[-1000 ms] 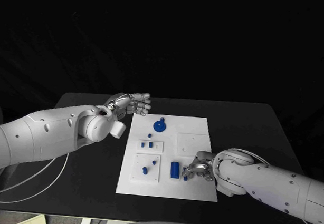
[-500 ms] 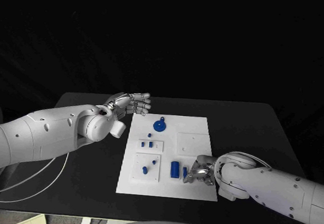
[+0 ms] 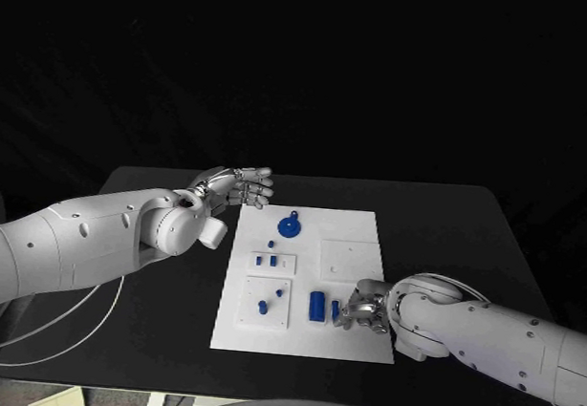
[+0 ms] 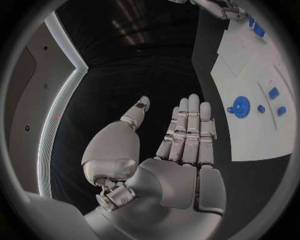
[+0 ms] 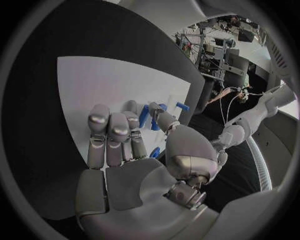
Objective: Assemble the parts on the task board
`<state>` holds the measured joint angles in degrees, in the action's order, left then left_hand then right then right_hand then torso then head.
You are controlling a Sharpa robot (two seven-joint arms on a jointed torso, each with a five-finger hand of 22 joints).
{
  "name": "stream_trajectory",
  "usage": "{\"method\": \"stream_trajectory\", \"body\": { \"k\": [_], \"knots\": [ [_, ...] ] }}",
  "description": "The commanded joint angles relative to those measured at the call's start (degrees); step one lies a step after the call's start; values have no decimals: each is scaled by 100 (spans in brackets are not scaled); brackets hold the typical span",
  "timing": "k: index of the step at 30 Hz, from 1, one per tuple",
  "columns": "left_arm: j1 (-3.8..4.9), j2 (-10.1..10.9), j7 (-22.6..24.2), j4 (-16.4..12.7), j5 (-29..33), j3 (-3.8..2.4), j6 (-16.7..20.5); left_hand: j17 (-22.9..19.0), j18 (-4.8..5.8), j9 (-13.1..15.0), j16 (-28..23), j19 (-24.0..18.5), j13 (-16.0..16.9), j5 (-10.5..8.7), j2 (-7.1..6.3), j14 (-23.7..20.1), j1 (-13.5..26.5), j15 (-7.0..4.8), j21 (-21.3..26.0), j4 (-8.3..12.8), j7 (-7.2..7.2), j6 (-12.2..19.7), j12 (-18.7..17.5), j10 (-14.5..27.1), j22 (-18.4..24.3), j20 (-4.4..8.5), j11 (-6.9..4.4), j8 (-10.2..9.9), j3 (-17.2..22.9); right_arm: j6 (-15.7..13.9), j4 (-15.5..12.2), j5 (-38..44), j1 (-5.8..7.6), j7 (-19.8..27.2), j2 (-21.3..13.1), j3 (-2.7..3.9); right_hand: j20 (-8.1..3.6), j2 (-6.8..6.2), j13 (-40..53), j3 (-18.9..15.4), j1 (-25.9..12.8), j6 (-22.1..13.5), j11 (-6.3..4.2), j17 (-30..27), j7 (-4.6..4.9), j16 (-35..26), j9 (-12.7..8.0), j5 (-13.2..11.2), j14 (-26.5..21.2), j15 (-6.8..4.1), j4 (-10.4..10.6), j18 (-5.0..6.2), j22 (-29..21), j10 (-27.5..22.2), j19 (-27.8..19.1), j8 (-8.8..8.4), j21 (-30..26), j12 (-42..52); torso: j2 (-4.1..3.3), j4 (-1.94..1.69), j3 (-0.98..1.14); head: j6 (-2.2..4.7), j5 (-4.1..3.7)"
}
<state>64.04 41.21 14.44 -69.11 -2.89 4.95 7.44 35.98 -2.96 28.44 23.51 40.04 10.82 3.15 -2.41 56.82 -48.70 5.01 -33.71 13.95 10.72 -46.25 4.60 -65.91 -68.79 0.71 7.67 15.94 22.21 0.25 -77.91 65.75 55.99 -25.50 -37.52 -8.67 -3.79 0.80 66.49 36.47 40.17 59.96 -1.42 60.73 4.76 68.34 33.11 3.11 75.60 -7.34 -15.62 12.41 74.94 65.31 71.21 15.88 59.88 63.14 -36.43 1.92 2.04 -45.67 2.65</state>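
One table (image 3: 472, 228) carries one board (image 3: 350, 342), at the middle of the frame. Eight blue parts can be counted on the board: one disc (image 3: 290, 228) near its top, one tiny piece (image 3: 272, 245) just below that, two short blocks (image 3: 268, 260) side by side, two small pegs (image 3: 272, 300) lower left, one thick cylinder (image 3: 318, 307) and one slim pin (image 3: 336, 309) lower right. There are two hands, one left hand (image 3: 240, 187) at the board's upper left and one right hand (image 3: 363, 305) at its lower right.
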Motion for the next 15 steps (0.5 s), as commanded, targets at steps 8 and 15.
{"method": "stream_trajectory", "body": {
  "k": [8,15],
  "knots": [
    [8,-7,17,-18,-13,-4,-93,11,-67,-9,-35,-7,-9,-11,-11,-7,22,30,36,-40,-14,43,9,45,-7,-30,-1,23,2,-23,104,31,-22,10,70,-1,23,237,16,296,-5,9,-11,-1,6,36,-7,-31,-26,-17,0,259,39,41,-43,-8,-7,-27,-3,3,1,-12,12],
    [8,-2,9,-20,-17,-4,-88,14,-68,-10,-39,-7,-10,-11,-11,-6,20,30,37,-41,-14,43,10,46,-9,-30,-1,23,4,5,126,31,-22,-2,75,-1,28,202,20,350,-20,11,-10,0,7,40,-7,-31,-24,-16,-43,259,45,45,-37,-9,3,-26,-1,5,1,-16,14]
  ]
}}
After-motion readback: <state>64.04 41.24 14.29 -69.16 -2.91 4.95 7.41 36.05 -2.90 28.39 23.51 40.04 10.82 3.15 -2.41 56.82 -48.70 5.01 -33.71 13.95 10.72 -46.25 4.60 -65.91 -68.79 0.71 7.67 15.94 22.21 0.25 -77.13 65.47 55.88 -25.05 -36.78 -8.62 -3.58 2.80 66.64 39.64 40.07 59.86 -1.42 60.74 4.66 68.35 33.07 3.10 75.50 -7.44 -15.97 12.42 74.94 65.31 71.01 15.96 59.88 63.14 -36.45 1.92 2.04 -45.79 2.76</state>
